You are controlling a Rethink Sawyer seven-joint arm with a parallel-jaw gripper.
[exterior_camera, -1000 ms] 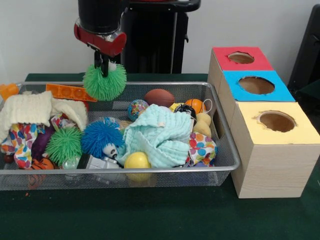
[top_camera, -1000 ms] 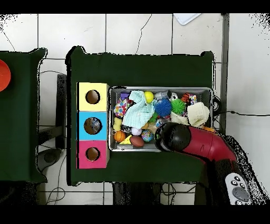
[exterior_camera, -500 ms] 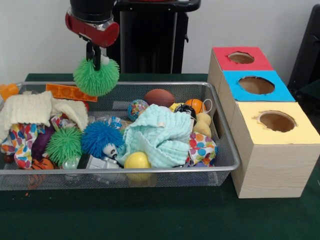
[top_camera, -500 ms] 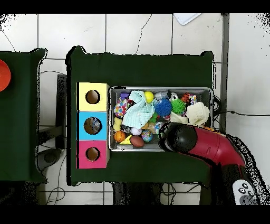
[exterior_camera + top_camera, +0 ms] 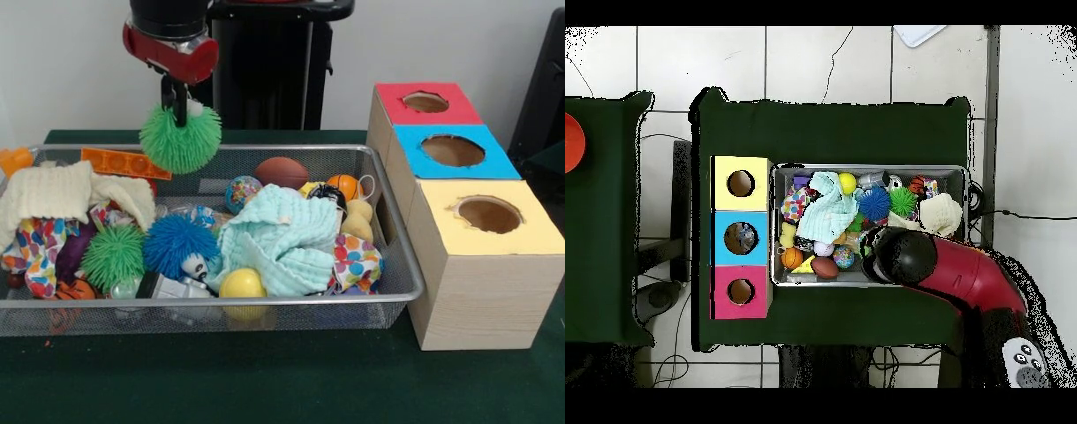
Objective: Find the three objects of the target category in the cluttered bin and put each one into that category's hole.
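My gripper [image 5: 179, 108] is shut on a green spiky ball [image 5: 180, 138], holding it in the air above the far left part of the wire bin [image 5: 393, 230]. In the overhead view the arm [image 5: 940, 268] hides both the gripper and the held ball. Another green spiky ball [image 5: 111, 254] and a blue spiky ball [image 5: 179, 242] lie in the bin's front left. A box with three holes stands beside the bin: red [image 5: 425, 102], blue [image 5: 452, 150], yellow [image 5: 488, 215].
The bin also holds a mint cloth [image 5: 281, 237], a cream cloth [image 5: 57, 192], a brown football [image 5: 281, 171], an orange basketball [image 5: 346, 185], a yellow ball [image 5: 242, 283], an orange block [image 5: 124, 162] and a dotted cloth [image 5: 357, 262].
The gripper with the green spiky ball rose clear of the bin and shifted left, then came back a little to the right.
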